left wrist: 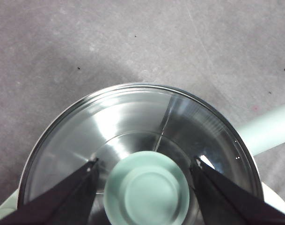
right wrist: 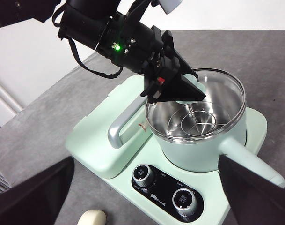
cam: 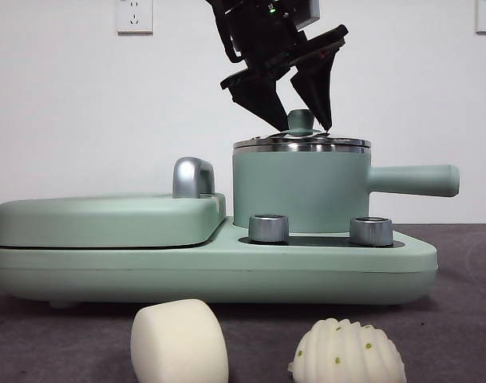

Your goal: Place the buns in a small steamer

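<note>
Two cream-white buns lie on the table at the front: a smooth block (cam: 179,341) and a pleated dome with green specks (cam: 348,351). The mint-green small steamer (cam: 298,187) stands on its base with the glass lid (left wrist: 133,122) on. My left gripper (cam: 304,126) hangs open over the lid, one jaw on each side of the green knob (left wrist: 147,190), with a small gap at each jaw. My right gripper (right wrist: 146,187) is open and empty, high above the front of the appliance. One bun (right wrist: 93,218) shows at the edge of its view.
The steamer sits on a mint-green appliance base (cam: 227,267) with two steel dials (cam: 268,227) (cam: 371,230). A flat hinged lid section (cam: 107,219) with a steel handle (cam: 192,177) takes up the left half. The pot's straight handle (cam: 414,179) sticks out to the right.
</note>
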{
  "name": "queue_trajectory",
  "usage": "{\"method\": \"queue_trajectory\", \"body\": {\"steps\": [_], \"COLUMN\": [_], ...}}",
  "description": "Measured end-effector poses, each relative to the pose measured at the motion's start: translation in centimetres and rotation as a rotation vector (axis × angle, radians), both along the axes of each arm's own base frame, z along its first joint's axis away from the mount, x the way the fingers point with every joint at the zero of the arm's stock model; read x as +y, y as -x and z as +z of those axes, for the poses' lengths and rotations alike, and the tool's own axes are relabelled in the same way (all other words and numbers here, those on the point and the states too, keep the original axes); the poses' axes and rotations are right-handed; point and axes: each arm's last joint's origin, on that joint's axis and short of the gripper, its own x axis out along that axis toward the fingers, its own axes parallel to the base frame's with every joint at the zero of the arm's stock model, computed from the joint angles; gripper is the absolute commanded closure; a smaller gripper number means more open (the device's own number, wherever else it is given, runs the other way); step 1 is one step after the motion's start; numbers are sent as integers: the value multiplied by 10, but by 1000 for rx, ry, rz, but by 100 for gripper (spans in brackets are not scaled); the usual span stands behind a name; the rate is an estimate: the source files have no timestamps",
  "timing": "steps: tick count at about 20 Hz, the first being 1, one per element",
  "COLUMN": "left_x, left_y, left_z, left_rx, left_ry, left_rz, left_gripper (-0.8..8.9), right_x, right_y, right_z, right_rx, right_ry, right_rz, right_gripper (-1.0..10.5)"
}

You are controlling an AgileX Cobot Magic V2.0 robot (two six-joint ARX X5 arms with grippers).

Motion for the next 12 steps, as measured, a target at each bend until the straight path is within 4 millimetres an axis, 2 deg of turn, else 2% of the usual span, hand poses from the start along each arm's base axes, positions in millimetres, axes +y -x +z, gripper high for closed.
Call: {"method": "queue_trajectory", "body": {"steps": [2,3,9,12], "left_x": [0,0,1,8], "left_y": [0,0,2,5], "left_z": [0,3,8,29], "left_rx": [1,-14,-2,5], "left_ry": [-1,6,-3,-12], "left_rz": [0,-6,-8,-5], "left_gripper": [767,810,808,808], "right_x": [0,0,0,1], "right_y": [0,0,0,-7], "right_z": [0,0,-1,-3], "right_rx": [2,2,12,90], "right_ry": [0,0,1,6], "right_rz": [0,0,0,-2], "right_gripper": [457,457,466,469]}}
